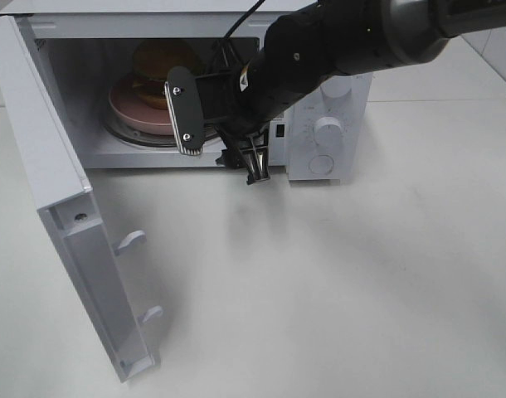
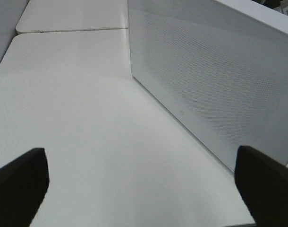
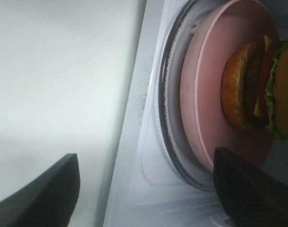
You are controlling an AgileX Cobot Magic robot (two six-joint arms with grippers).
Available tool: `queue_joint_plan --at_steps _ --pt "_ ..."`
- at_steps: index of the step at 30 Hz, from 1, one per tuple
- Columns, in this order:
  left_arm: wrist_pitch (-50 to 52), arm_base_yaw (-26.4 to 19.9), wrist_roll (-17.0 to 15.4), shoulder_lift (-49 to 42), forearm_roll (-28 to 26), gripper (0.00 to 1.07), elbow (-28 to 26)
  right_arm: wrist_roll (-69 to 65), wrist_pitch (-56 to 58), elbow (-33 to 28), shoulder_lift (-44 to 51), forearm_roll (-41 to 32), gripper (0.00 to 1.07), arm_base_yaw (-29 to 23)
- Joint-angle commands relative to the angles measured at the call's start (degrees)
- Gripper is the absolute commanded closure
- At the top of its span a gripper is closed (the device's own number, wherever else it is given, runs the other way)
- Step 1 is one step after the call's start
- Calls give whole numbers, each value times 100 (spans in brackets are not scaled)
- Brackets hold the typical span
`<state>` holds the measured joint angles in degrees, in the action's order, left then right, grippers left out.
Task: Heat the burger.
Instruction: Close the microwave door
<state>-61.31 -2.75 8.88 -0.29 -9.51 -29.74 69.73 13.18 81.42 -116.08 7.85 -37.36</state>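
With the burger (image 1: 158,62) on its plate (image 1: 128,112) inside, the open door (image 2: 215,80) stands nearer the left fingers (image 2: 19,184), wide and empty; right fingers (image 3: 250,189), also spread empty, face the plate

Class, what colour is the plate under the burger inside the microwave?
Pink plate; clearest in the right wrist view.

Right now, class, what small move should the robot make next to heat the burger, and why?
Probably draw the right gripper back from the microwave mouth: its jaws stand open, the burger already sits on the pink plate inside, and the door must swing shut.
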Motion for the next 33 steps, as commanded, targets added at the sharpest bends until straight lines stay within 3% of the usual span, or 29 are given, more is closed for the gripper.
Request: queue_joint_plan --at_steps 1,6,8,14,19,33 --pt "-17 -11 -29 -97 -29 7 11 -109 -80 -286 269 -126 31 -29" --pt "-17 -11 -29 -97 -29 7 11 -401 -86 -739 642 -155 31 -29" --pt "-17 -11 -29 -97 -29 7 11 -945 -126 -1238 1066 -155 31 -29" --pt "-17 -11 -29 -97 -29 7 11 -1633 -252 -1742 1478 -155 31 -29" --pt "-17 -11 -29 -97 -29 7 11 -2773 -218 -2498 2137 -155 31 -29" --pt "-17 -11 -29 -97 -29 7 11 -5609 338 -3426 3346 -281 31 -29"
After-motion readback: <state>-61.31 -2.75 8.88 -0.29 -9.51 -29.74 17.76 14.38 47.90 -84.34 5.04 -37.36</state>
